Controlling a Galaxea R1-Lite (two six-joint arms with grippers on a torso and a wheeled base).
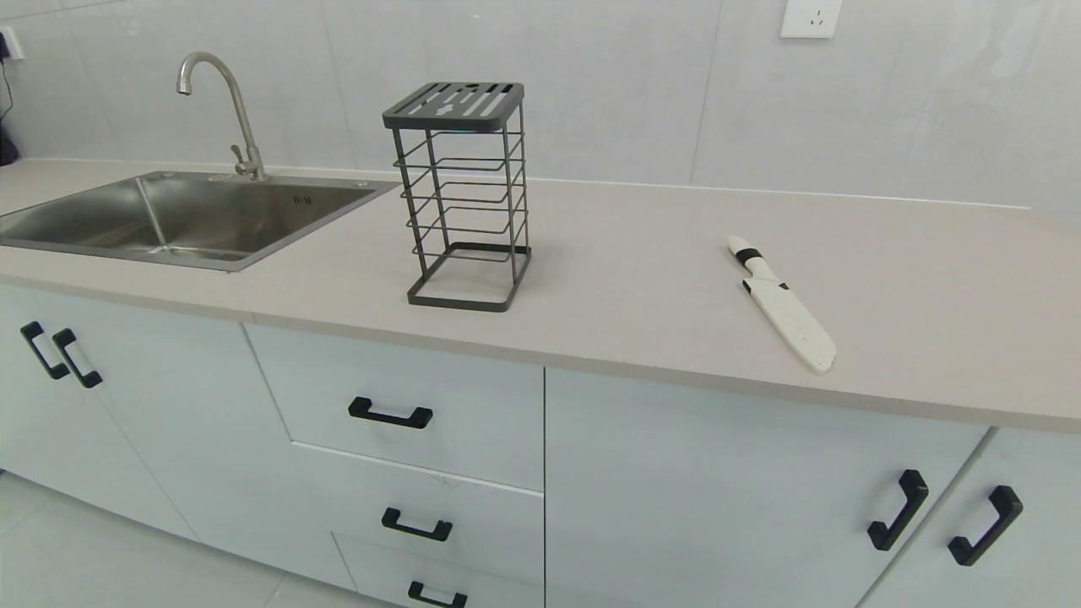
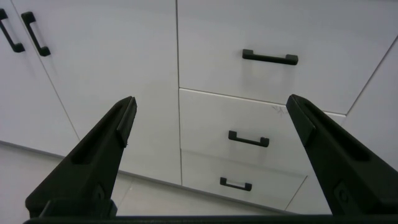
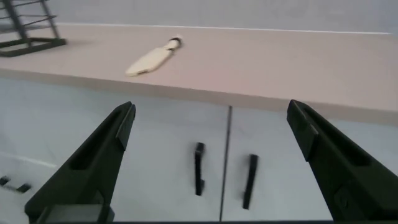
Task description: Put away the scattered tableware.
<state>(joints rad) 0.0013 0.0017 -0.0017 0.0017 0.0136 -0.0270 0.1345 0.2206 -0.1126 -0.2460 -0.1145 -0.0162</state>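
Countertop (image 1: 642, 279): sits higher than both grippers, which are down at cabinet level in front of it.
Cabinet fronts (image 1: 709, 473): both grippers face these, touching nothing.
Sink (image 1: 211, 215): set into the counter on the left gripper's side, faucet (image 1: 239, 114) at its back rim.
Rack (image 1: 464, 198): black wire frame with a slotted top, upright on the counter. It's up and beyond the left gripper and just beside the sink. The right wrist view catches its base (image 3: 31, 37).
Left gripper (image 2: 210, 106): fingers spread wide, nothing between them. It points at the drawer stack (image 2: 249, 140), whose three black handles line up in the gap.
Right gripper (image 3: 210, 109): also spread wide with nothing in it, pointing at two vertical door handles (image 3: 199, 169) under the counter lip.
Knife (image 1: 781, 304): white with black bands near the narrow end, lying flat on the counter. It's up past the right gripper, off toward the rack side (image 3: 152, 59). The wide end is near the front edge and the narrow end points to the wall. Well apart from the rack, not in it.
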